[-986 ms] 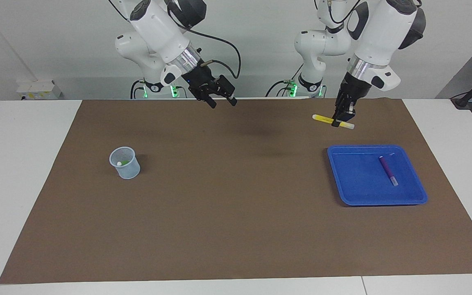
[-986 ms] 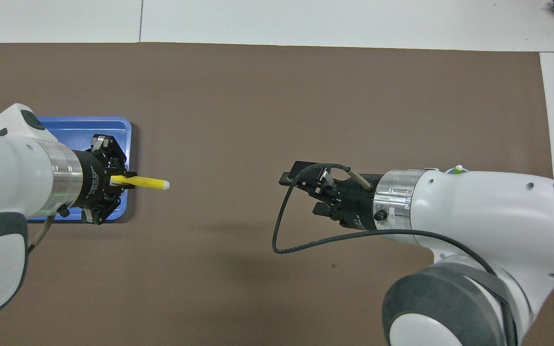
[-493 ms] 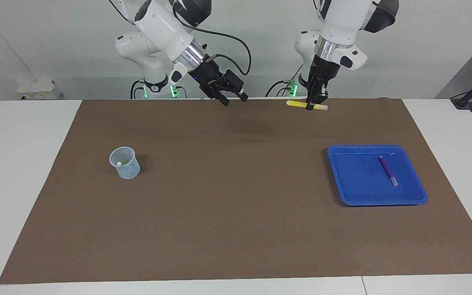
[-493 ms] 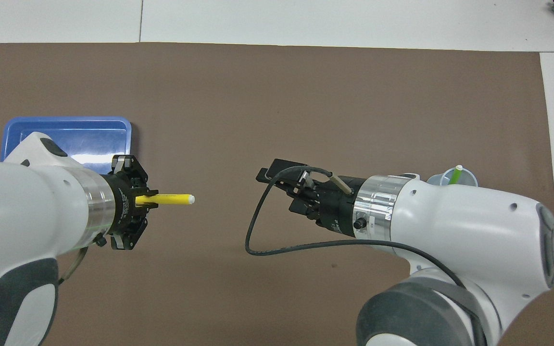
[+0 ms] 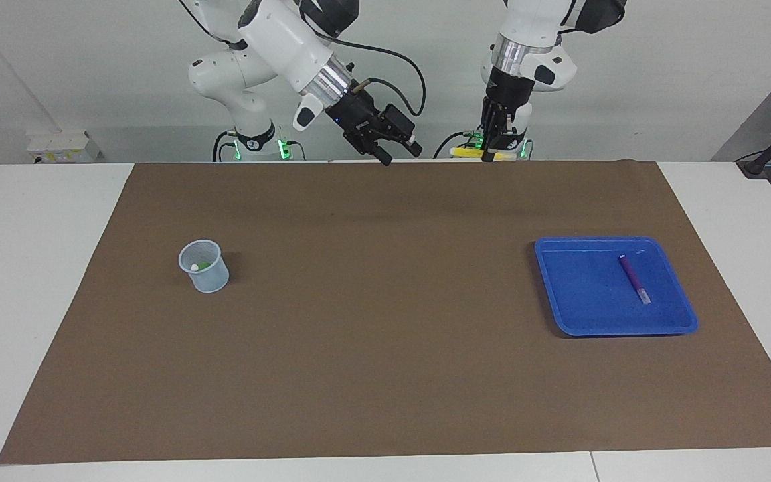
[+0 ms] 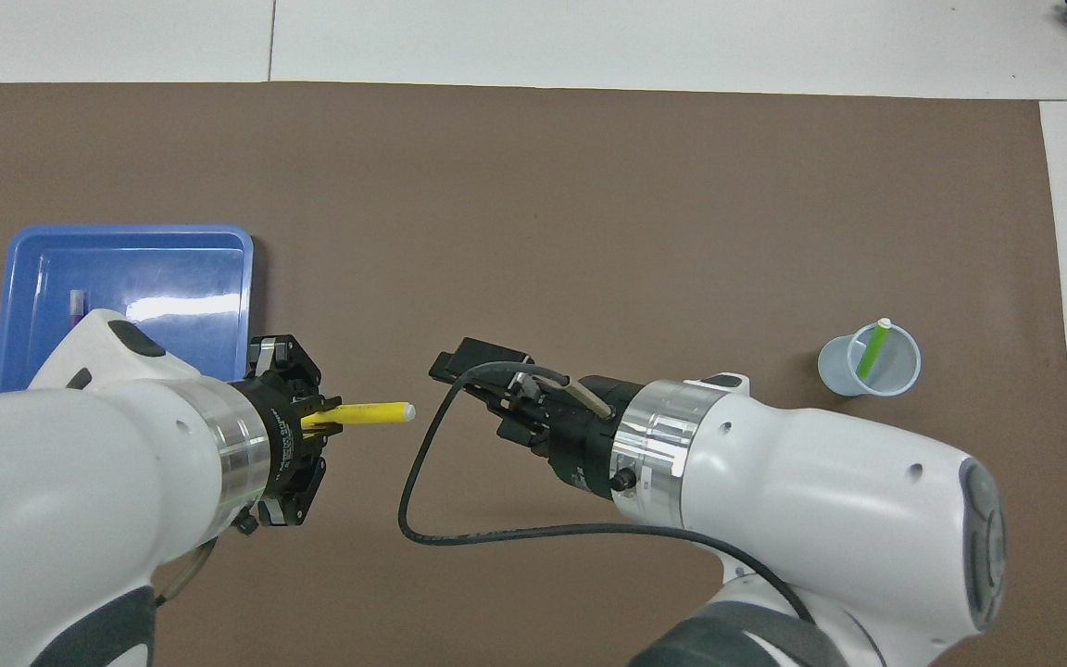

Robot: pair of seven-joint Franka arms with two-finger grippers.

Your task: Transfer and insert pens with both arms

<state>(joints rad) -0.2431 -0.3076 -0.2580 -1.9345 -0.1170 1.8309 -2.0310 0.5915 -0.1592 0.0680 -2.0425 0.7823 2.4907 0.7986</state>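
Yellow pen (image 6: 367, 414) level, pinched by raised left end effector (image 5: 489, 155), right end effector (image 5: 399, 152) spread, facing it.

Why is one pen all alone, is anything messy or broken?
Nothing stands out. The purple pen lies in the blue tray waiting its turn, the green pen leans in the cup, and the left claw holds the yellow pen.
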